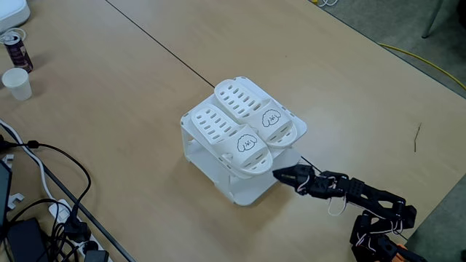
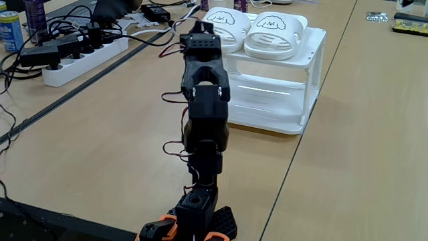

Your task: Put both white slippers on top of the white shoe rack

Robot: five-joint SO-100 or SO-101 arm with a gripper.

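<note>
Smooth tan wood-grain laminate is covering the surface [image 1: 131, 94], with a thin dark seam running diagonally across it in a fixed view. At the far left of that view a paper cup [image 1: 17, 83] is standing beside a dark drink can [image 1: 15, 49], and tangled black and white cables [image 1: 44, 196] are lying below them. Toward the middle, the white shoe rack [image 1: 218, 156], boxy glossy plastic with rounded corners, is carrying both white slippers [image 1: 247, 124] side by side on its flat top, their slotted footbeds facing up and a small puppy face showing on each toe strap. To the right, the black gripper [image 1: 278, 174] is hovering just beside the rack's near corner, its tips appearing pressed together and pinching nothing. In a fixed view from behind the arm, a white power strip [image 2: 83, 59] is lying at left, and the slippers [image 2: 275, 30] are resting on the rack [image 2: 294, 87].
</note>
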